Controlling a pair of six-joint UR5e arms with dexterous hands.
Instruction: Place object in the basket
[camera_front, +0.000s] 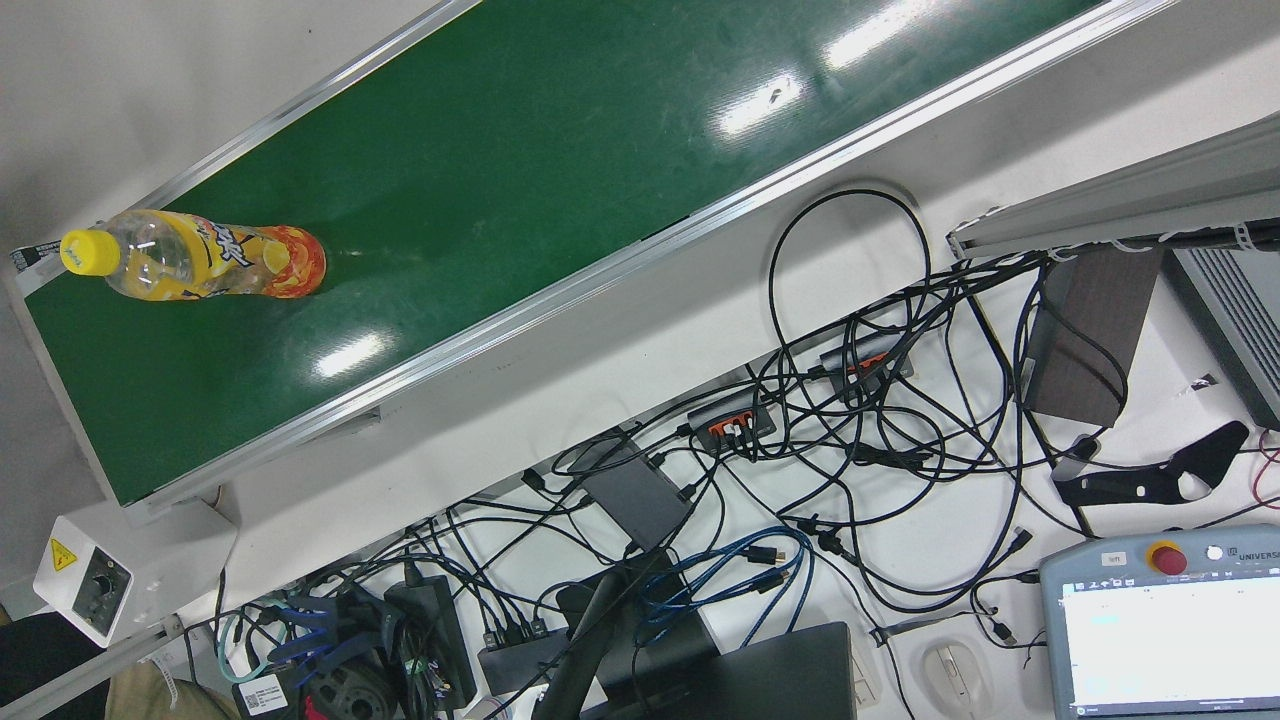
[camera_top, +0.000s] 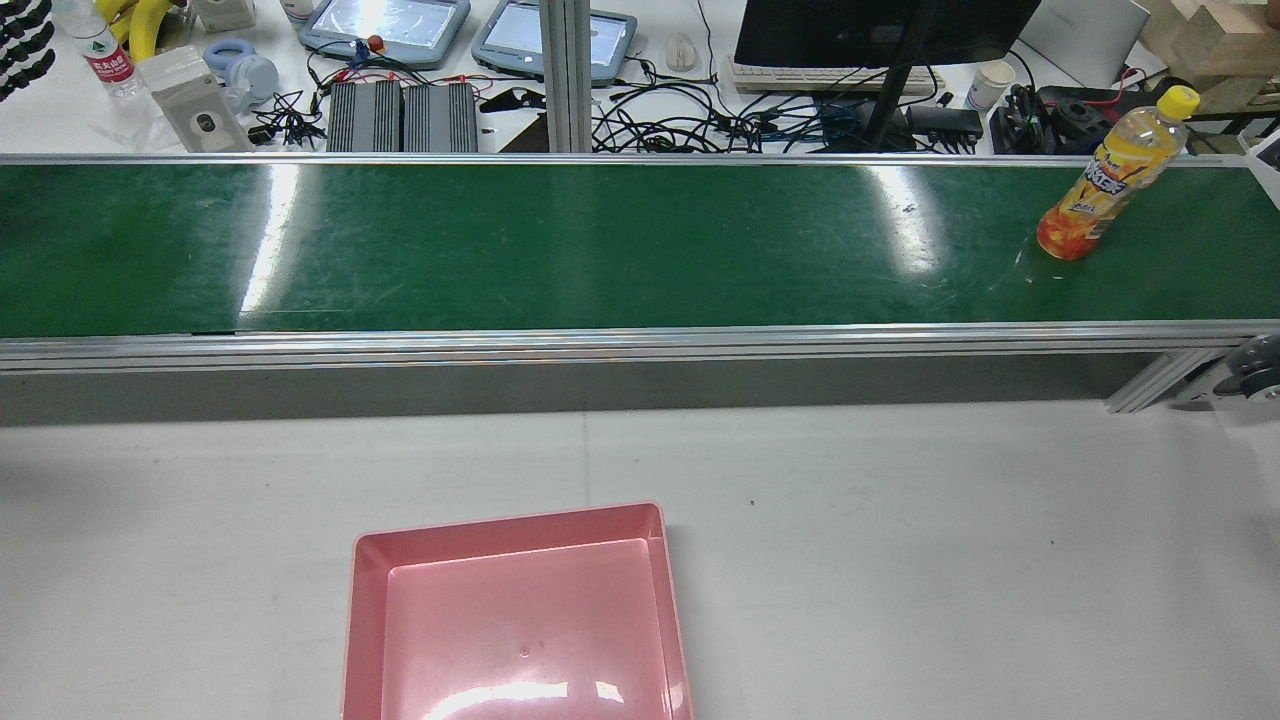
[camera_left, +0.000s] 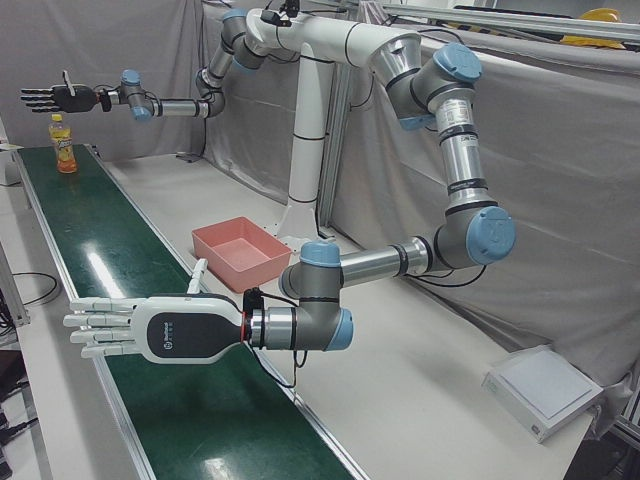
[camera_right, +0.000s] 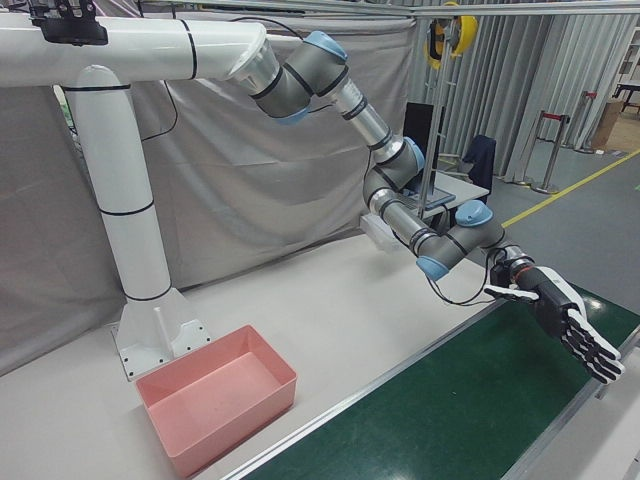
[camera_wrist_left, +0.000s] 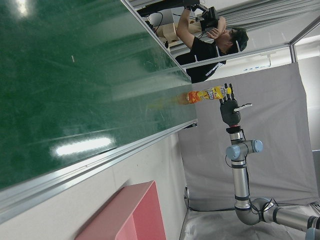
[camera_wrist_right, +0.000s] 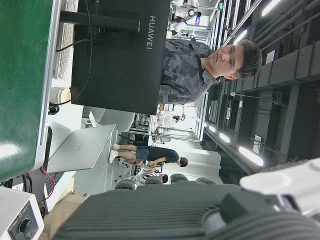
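Observation:
An orange drink bottle (camera_top: 1105, 195) with a yellow cap stands upright near the right end of the green conveyor belt (camera_top: 600, 240). It also shows in the front view (camera_front: 200, 258), the left-front view (camera_left: 65, 145) and the left hand view (camera_wrist_left: 207, 94). The empty pink basket (camera_top: 510, 525) sits on the white table on the robot's side of the belt. My right hand (camera_left: 60, 97), black, is open with fingers straight, in the air just above and beside the bottle's cap, apart from it. My left hand (camera_left: 150, 335), white, is open and empty over the belt's far left end (camera_right: 565, 330).
Aluminium rails edge the belt (camera_top: 640, 345). Beyond it is a cluttered desk with cables (camera_front: 850, 420), teach pendants (camera_front: 1165, 625) and a monitor (camera_top: 880, 30). A person stands at the desk behind the bottle (camera_wrist_left: 210, 42). The arms' white pedestal (camera_right: 130, 250) stands behind the basket.

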